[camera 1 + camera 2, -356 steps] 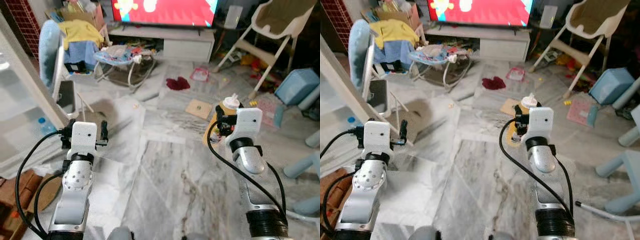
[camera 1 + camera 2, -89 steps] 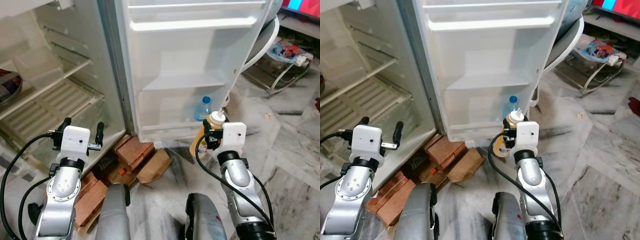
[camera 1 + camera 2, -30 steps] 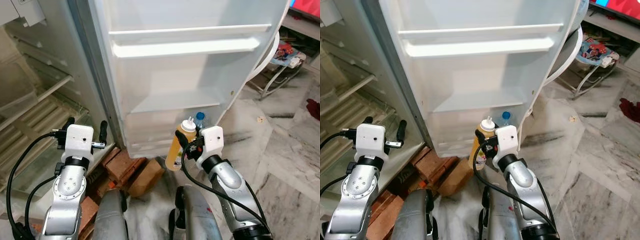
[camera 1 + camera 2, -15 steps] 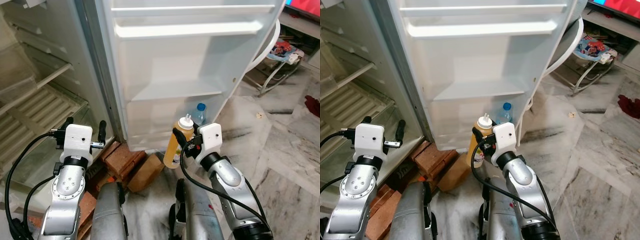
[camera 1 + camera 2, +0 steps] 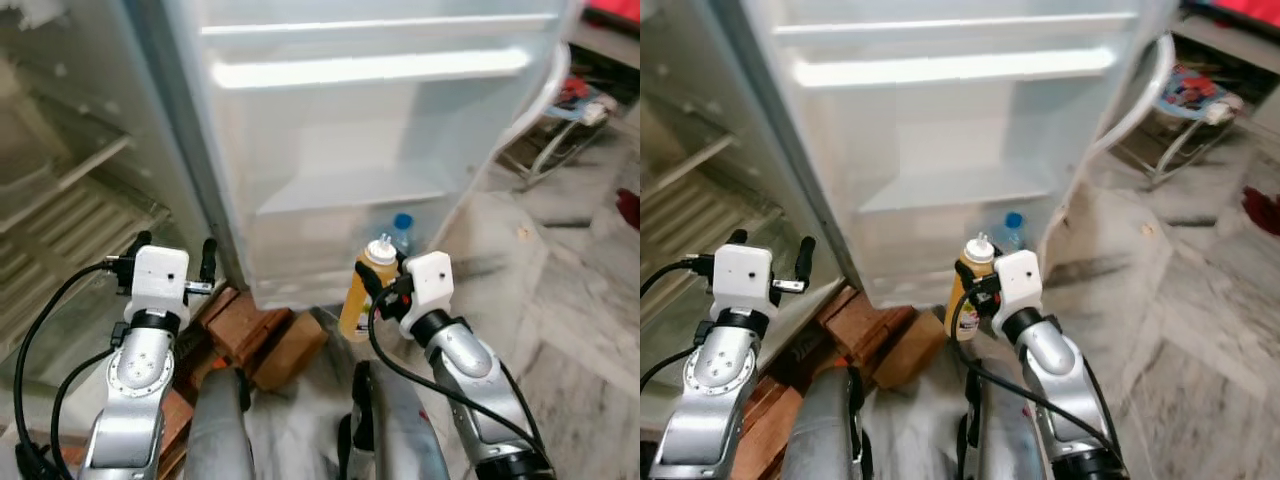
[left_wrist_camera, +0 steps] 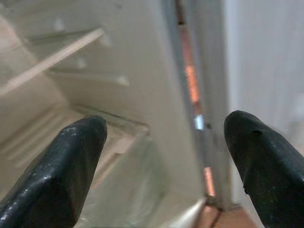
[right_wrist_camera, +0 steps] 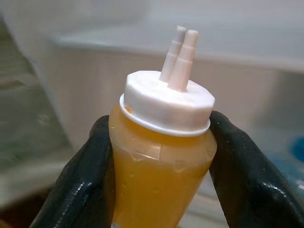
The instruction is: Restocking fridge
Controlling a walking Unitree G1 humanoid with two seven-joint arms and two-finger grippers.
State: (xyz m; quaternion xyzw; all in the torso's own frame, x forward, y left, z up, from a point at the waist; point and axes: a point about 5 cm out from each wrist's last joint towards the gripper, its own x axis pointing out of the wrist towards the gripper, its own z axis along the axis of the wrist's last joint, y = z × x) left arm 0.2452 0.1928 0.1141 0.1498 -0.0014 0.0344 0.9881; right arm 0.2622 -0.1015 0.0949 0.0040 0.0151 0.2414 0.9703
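the left pincer [image 5: 172, 260] hovers spread and empty before the open fridge body, bricks [image 5: 243, 322] below it. to its right, the right pincer [image 7: 159, 156] pinches an orange sauce bottle [image 5: 363, 291], white-capped with a twin nozzle, nearly full, held upright just short of the lowest door shelf [image 5: 300, 262]. a blue-capped water bottle [image 5: 401, 232] already stands there beyond it. judging by this, stocking is barely begun; the bottle is not yet shelved.
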